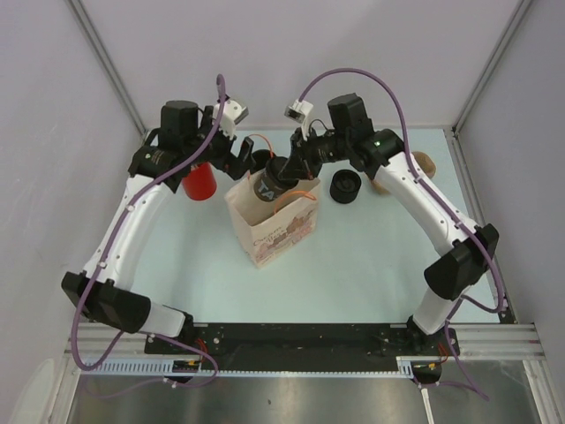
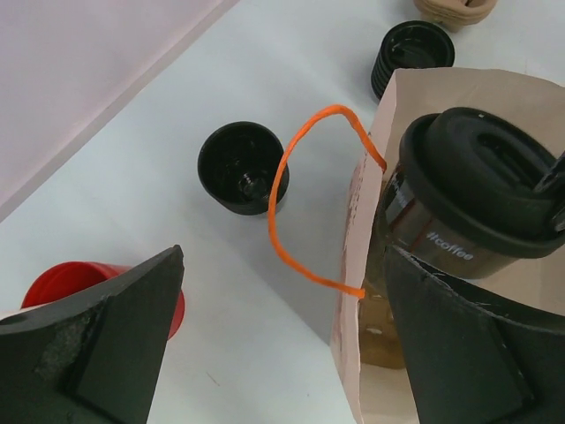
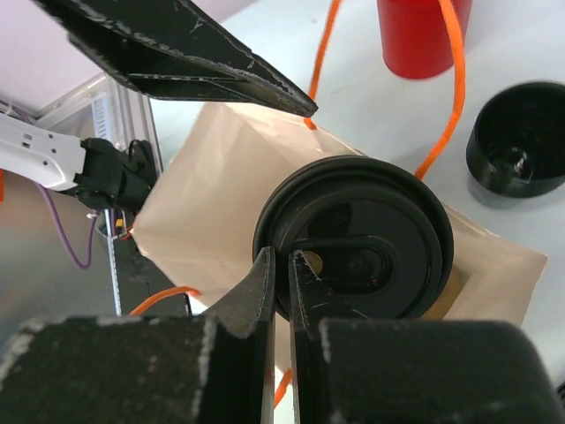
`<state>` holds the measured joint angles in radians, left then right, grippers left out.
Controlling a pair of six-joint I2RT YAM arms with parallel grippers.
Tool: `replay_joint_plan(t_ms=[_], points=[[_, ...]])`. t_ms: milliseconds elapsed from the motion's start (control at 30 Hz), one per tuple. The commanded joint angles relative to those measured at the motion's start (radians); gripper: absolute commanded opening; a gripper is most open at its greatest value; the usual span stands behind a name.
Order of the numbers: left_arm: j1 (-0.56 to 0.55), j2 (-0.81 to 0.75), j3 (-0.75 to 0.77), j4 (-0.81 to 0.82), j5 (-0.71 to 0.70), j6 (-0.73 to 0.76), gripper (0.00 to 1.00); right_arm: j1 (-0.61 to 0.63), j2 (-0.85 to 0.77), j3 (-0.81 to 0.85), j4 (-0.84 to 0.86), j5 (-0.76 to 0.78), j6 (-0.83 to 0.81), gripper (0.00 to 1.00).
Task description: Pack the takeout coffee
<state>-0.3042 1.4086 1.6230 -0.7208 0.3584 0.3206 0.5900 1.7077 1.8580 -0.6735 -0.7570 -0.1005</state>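
The takeout coffee [image 1: 269,187], a black cup with a black lid and white lettering, hangs tilted in the mouth of a tan paper bag [image 1: 275,231] with orange handles. My right gripper [image 1: 296,163] is shut on the lid's rim; in the right wrist view its fingertips [image 3: 281,256] pinch the edge of the lid [image 3: 357,238] over the bag [image 3: 212,194]. My left gripper [image 2: 284,256] is open and straddles the bag's side wall [image 2: 360,221], one finger outside and one by the cup [image 2: 477,177]. In the top view it [image 1: 234,159] sits at the bag's back left.
A red cup [image 1: 200,181] stands left of the bag. An open black round cup [image 1: 261,160] stands behind it. A squat ribbed black piece [image 1: 345,186] and a tan piece [image 1: 424,163] lie to the right. Walls enclose the table on three sides.
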Motion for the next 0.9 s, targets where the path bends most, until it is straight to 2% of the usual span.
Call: replay_joint_plan(t_ms=[0,200,300,467,700,867], points=[[0.007,0.021,0.003,0.050,0.063,-0.025,0.99,0.018,0.024,0.064,-0.038,0.057,0.008,0.00],[0.005,0.023,-0.021,0.083,0.089,-0.037,0.90,0.019,0.073,0.069,-0.052,0.160,0.030,0.00],[0.007,0.015,-0.037,0.095,0.102,-0.044,0.76,0.019,0.102,0.079,-0.073,0.189,0.036,0.00],[0.007,-0.006,-0.075,0.118,0.111,-0.052,0.65,0.024,0.139,0.082,-0.101,0.228,0.030,0.00],[0.007,-0.023,-0.112,0.149,0.125,-0.080,0.43,0.045,0.187,0.110,-0.170,0.324,-0.008,0.00],[0.005,-0.026,-0.124,0.159,0.128,-0.095,0.34,0.079,0.197,0.127,-0.205,0.404,-0.037,0.00]])
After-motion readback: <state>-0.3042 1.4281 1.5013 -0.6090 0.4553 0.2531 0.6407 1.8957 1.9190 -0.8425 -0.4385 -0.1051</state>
